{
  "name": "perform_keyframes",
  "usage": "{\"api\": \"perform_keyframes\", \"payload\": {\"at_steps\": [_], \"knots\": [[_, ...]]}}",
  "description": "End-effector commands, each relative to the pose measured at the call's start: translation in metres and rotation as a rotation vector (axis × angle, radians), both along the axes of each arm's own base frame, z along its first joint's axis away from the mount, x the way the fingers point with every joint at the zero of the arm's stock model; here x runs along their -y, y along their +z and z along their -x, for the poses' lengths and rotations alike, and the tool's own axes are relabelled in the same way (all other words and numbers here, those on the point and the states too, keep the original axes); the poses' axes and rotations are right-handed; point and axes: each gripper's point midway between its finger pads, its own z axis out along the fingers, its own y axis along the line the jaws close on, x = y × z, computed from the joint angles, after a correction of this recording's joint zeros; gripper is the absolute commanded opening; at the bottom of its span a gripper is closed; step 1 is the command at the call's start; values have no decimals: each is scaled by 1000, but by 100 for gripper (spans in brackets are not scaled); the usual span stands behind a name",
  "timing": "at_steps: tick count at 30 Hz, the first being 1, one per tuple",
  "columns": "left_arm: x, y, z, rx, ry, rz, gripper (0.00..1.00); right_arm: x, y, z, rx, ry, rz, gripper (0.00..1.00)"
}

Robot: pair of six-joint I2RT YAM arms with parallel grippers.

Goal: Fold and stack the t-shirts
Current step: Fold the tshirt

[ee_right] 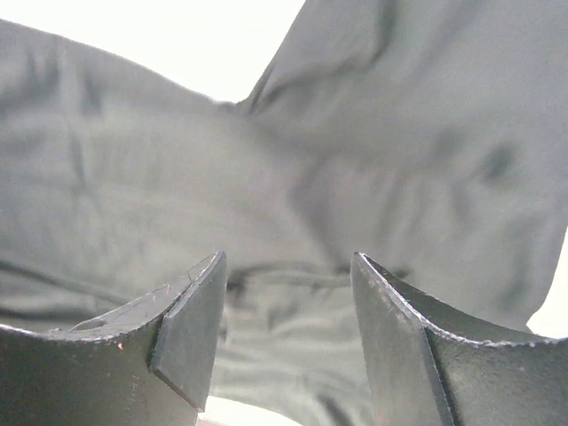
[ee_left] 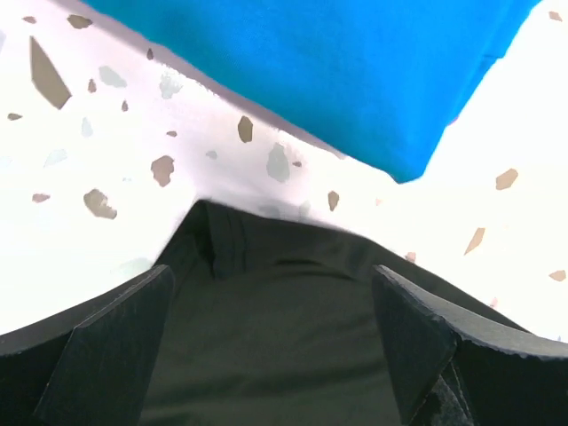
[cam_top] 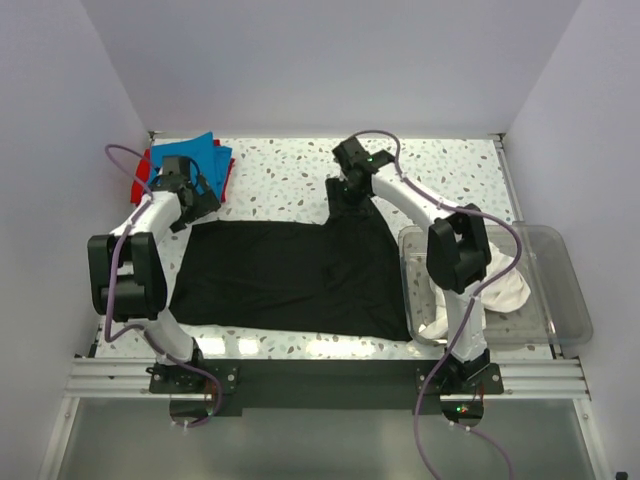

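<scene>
The left gripper (ee_left: 266, 342) has its two fingers spread wide, released, and they reach down over the far left corner of the black t-shirt (ee_left: 266, 293). The dark cloth lies in the gap between the fingers and nothing is clamped. That corner comes to a soft point on the speckled table (ee_left: 106, 133), just short of the folded blue t-shirt (ee_left: 337, 71), with a strip of bare tabletop between the two. The right gripper (ee_right: 288, 328) also has its fingers apart, though by a narrower gap. They hang close over wrinkled black cloth with a hem running across between them, and the cloth shows through the gap, unpinched. From above, the black t-shirt lies spread flat across the middle of the table. The left gripper is at its far left corner, and the right gripper is at its far edge towards the right, where the cloth juts farther back. The blue t-shirt sits in the far left corner of the table on top of a red t-shirt (cam_top: 140, 187), whose edge shows at the left. At the right side stands a clear plastic bin (cam_top: 565, 300), touching the black t-shirt's right edge. A crumpled white t-shirt (cam_top: 503, 290) lies inside it, partly hidden by the right arm.
</scene>
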Motion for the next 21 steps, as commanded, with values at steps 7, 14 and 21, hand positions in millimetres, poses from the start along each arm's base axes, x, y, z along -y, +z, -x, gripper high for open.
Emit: {"api": "perform_keyframes", "payload": {"at_steps": [7, 14, 21], "knots": [[-9, -23, -26, 9, -17, -27, 89, 34, 15, -97, 177, -141, -65, 61], [-8, -22, -27, 5, -15, -18, 84, 43, 3, -152, 277, -154, -49, 60], [-5, -25, -21, -16, -17, -2, 76, 48, -13, -177, 333, -144, -23, 60]]}}
